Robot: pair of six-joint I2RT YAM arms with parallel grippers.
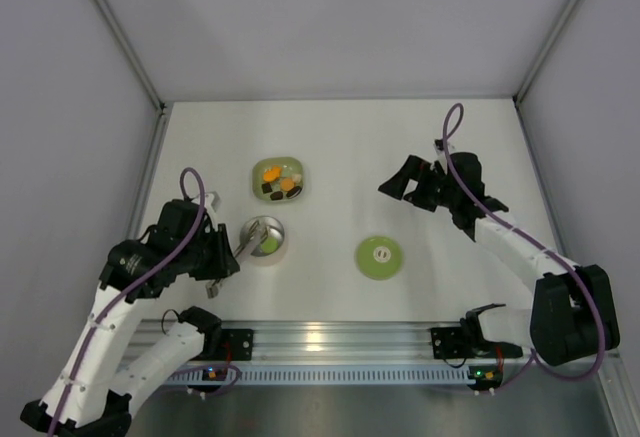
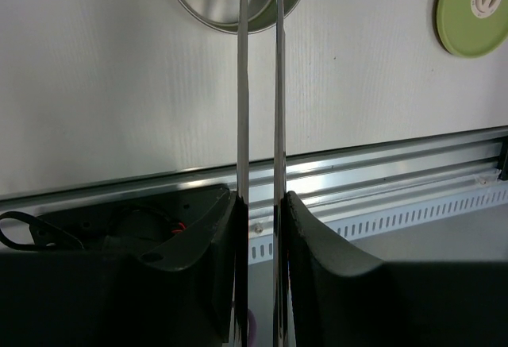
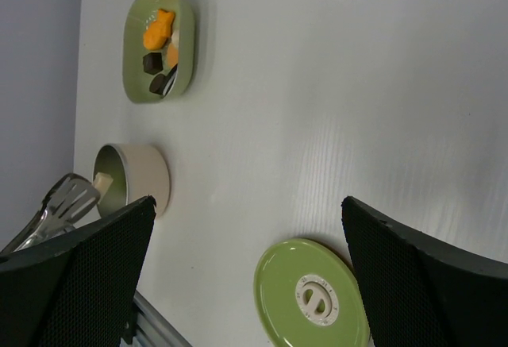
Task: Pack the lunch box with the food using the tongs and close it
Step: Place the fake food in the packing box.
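Tongs (image 2: pixel 243 85) in left gripper (image 2: pixel 262 204)

Lit brightly and evenly from overhead, with only faint soft shadows on the table (image 1: pixel 340 147). Glaring on the rail (image 1: pixel 320 335) at 6 o'clock, top view. Glinting along the tongs (image 2: pixel 244 85). Murky and soft at 6 o'clock on the left fingers (image 2: pixel 190 267); just as dark at 5 and 8 o'clock on the right fingers (image 3: pixel 429 283).
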